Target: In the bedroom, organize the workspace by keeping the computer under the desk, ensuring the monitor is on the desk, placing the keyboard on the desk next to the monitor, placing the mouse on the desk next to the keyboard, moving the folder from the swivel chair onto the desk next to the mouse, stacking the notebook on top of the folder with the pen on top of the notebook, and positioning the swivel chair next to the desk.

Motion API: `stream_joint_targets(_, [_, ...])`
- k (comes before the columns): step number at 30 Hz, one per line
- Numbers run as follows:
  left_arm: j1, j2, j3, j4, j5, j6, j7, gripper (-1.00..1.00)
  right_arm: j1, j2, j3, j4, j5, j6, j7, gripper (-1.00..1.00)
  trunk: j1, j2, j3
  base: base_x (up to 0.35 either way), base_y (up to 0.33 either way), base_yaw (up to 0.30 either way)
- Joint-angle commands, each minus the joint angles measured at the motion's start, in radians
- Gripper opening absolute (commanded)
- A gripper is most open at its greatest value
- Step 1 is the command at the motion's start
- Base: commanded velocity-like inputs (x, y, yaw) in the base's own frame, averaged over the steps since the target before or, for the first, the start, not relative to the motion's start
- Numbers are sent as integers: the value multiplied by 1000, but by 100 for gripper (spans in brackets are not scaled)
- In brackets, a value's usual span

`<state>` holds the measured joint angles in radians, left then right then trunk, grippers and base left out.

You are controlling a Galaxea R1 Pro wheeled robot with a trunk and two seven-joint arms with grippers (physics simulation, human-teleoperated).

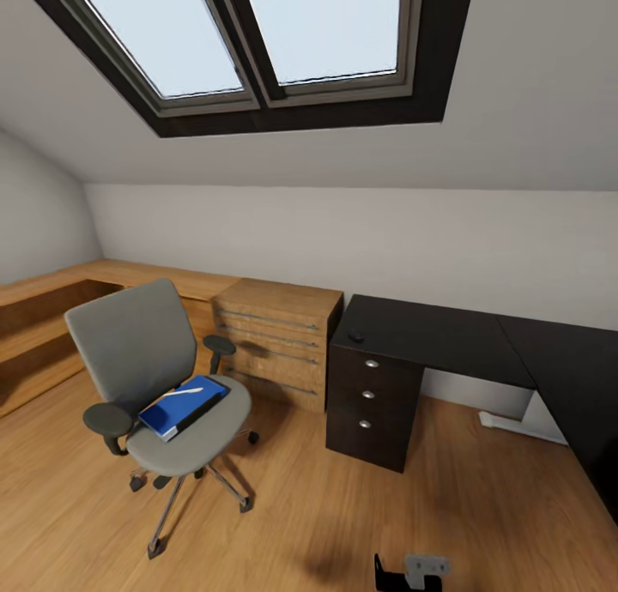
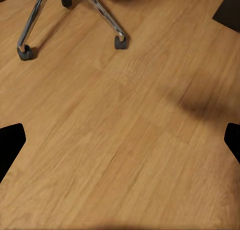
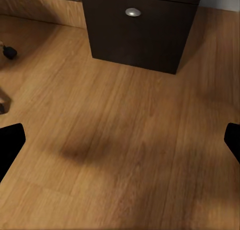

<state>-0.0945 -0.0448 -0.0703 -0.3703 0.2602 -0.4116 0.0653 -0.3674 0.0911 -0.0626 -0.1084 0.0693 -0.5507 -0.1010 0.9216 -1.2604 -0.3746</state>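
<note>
Head view: folder (image 1: 183, 407) lies on swivel chair (image 1: 146, 371) seat, pen (image 1: 186, 392) atop it; desk (image 1: 446, 339) drawers closed. Both my pincers spread wide, empty.

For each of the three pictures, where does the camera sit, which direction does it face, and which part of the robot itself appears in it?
Head view: high, facing forward and down at the swivel chair with the folder and pen, and the desk; a gripper part at the lower edge.
Left wrist view: facing the floor; dark fingertips at both sides.
Right wrist view: facing the floor and drawers; fingertips at both sides.
Shared: head and left wrist views both show the chair's chrome base.
</note>
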Motion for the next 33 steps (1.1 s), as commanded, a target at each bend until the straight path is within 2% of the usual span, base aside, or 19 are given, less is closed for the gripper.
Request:
stream_joint_targets(1, [-1,-1,-8,0,5,-4,7,100,-1,0,-6,1,7,-3,-3,100,0,-1,0,-16,0,0])
stream_joint_targets(11, [-1,-4,-10,-1,4,-3,7,100,-1,2,-6,3,7,-5,-3,100,0,-1,6,-77,0,0])
stream_joint_targets(25, [-1,-5,-12,-1,1,-3,6,100,-1,4,-5,3,7,-5,-3,100,0,-1,-9,-306,0,-89])
stream_joint_targets(33, [-1,5,-6,19,7,-5,7,100,-1,4,-2,3,7,-5,-3,100,0,-1,-19,-330,0,-110])
